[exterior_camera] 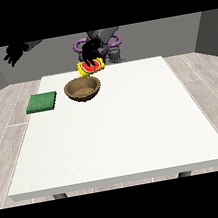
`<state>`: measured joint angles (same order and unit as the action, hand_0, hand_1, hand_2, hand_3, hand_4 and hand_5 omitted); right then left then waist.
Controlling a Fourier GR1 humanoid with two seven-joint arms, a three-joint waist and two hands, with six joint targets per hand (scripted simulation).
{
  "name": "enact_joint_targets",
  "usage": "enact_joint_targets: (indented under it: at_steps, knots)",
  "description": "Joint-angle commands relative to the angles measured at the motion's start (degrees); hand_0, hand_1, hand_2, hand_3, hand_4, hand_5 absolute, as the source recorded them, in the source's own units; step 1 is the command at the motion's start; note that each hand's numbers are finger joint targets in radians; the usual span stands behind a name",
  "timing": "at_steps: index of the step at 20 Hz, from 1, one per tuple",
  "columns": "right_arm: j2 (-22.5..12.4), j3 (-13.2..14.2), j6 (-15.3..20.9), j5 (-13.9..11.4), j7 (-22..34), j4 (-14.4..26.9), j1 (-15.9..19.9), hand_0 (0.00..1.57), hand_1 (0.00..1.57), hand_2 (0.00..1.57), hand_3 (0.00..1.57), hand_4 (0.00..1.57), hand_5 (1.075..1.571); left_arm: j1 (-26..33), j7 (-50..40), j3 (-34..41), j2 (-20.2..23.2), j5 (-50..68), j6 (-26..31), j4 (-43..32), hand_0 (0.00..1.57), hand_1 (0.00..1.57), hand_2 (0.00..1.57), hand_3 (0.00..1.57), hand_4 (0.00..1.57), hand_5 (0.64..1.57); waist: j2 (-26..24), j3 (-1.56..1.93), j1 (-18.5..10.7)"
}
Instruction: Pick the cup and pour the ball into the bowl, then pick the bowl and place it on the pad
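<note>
A yellow cup (91, 68) with a red watermelon slice printed on its outside is tipped on its side, its printed side facing the camera, just above the far rim of the brown bowl (82, 89). Of the two hands, the one further to the view's right (90, 52) is curled round the cup from above. The bowl stands on the white table (134, 127) near its far edge. I see no ball in the cup or in the bowl. A green pad (41, 102) lies flat to the left of the bowl, at the table's left edge. The hand at the view's left (15, 52) hangs high, off beyond the table's left side, holding nothing.
The robot's grey body with purple rings (112, 42) stands behind the far edge of the table. Wooden floor surrounds the table on all sides.
</note>
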<state>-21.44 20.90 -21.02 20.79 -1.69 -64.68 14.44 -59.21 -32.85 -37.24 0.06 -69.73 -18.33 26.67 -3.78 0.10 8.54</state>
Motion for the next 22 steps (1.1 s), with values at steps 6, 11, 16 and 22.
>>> enact_joint_targets:
  at_steps: [6,11,16,22]
  knots:
    - [0.86,-1.55,1.01,-1.77,-0.99,2.89,3.16,0.0,0.0,0.0,0.34,0.69,1.552,3.49,-4.51,-10.74,-0.06,-3.53,16.91,11.94,0.19,0.19,1.25,1.57,1.11,1.569,-0.7,-0.07,1.09]
    - [3.55,-3.2,3.37,-1.93,1.8,-1.31,-0.56,0.0,0.0,0.0,0.18,0.74,1.553,3.85,-2.36,-4.61,1.13,-4.4,15.62,11.73,0.0,0.0,1.1,1.54,1.11,1.571,-3.18,-0.12,0.24]
    - [1.17,-0.73,3.61,-1.33,2.03,0.2,-1.84,0.0,0.0,0.0,0.18,0.74,1.553,8.08,3.82,8.84,6.85,9.99,2.17,20.32,1.04,1.04,1.57,1.44,1.27,1.567,-3.95,-0.32,-4.34]
    - [3.97,-0.81,9.29,-2.88,1.76,-0.08,-0.57,0.0,0.0,0.0,0.0,0.78,1.557,10.13,12.99,28.19,7.59,33.49,-1.27,30.88,0.0,0.0,0.0,0.0,1.18,1.551,-4.03,-0.99,-11.73]
